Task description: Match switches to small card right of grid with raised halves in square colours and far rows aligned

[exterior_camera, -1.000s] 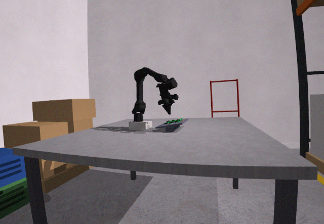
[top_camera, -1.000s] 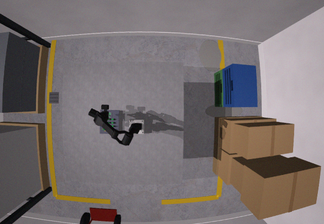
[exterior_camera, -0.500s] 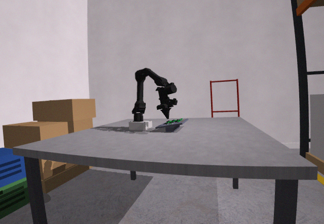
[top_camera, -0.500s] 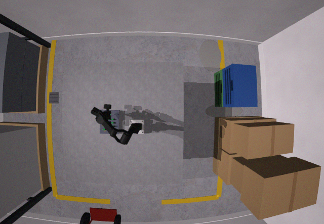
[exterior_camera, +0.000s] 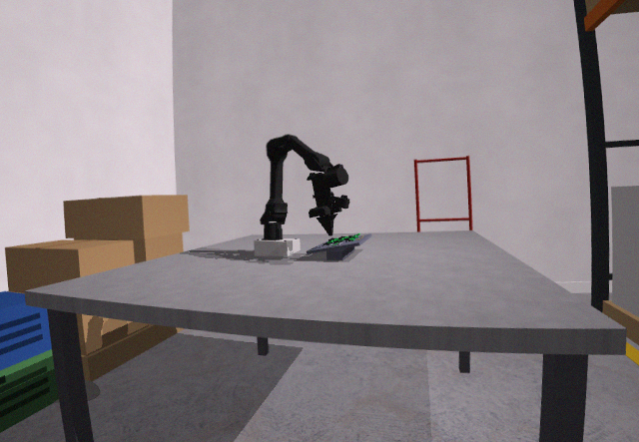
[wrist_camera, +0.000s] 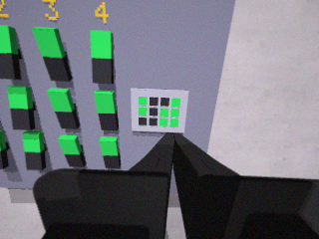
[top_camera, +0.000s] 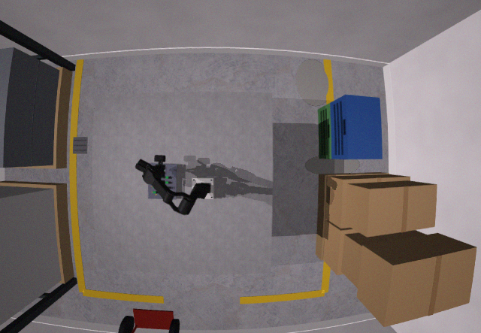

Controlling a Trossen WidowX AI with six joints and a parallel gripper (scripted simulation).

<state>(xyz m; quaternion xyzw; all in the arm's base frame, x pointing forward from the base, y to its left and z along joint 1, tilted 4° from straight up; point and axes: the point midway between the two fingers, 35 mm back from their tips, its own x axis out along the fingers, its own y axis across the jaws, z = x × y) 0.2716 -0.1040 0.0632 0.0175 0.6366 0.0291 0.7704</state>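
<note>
Matte grey table (exterior_camera: 360,292), flat slate switch panel (wrist_camera: 164,45), oblong white card (wrist_camera: 159,111), gripper (wrist_camera: 173,136) clenched, tapered black tips.

— What does the arm (exterior_camera: 281,180) look like?
— Matte black throughout, with rounded links and chunky joints, on a white square base (exterior_camera: 293,245)
— And the fingers?
— Black too, wedge-shaped, tapering to sharp tips
</note>
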